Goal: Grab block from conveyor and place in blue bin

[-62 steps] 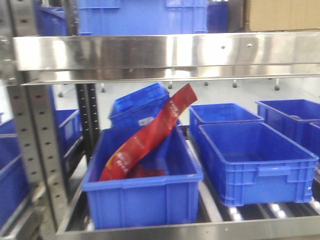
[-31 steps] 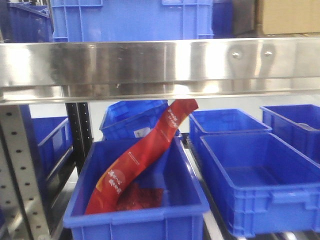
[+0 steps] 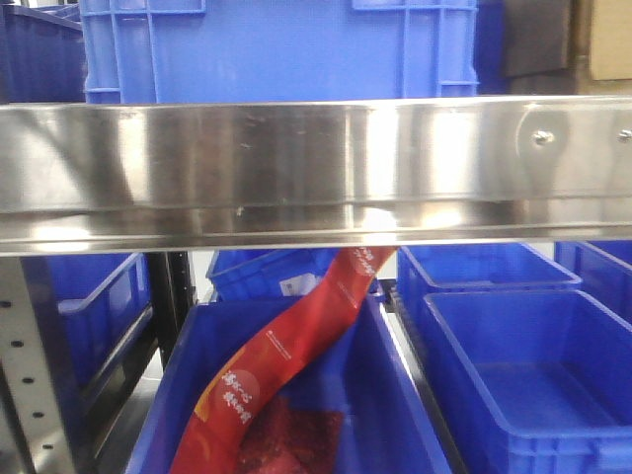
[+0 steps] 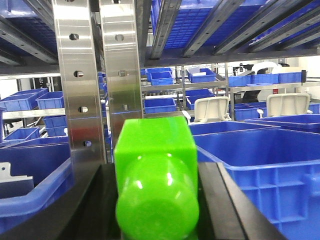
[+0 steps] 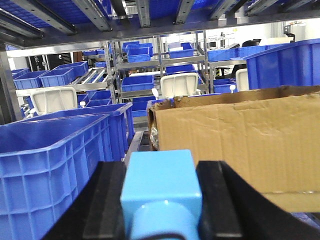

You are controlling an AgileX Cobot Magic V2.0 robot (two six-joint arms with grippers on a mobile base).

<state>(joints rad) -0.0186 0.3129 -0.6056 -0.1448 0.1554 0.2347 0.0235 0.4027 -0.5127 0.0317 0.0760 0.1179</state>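
**Both Tools Loaded at the Bin Rack**

Across the whole front view, a steel shelf rail (image 3: 296,168), with an upper blue bin (image 3: 276,49) on the shelf above it. Below the rail, on the lower level, a near blue bin (image 3: 375,395) and, just beside it on the right, a right-hand blue bin (image 3: 523,395). In the right wrist view, a cardboard box (image 5: 240,140) on the right and a tall blue bin (image 5: 50,160) on the left.

Leaning inside the near blue bin, a long red packet (image 3: 286,355), tilted up to the right, its top end hidden behind the rail.

Clamped between the two dark fingers of the left tool (image 4: 156,167), a green block (image 4: 155,195), with steel uprights (image 4: 75,75) behind on the left. Closed likewise on a light blue block (image 5: 161,185), the right tool (image 5: 161,165), one black finger against each side.
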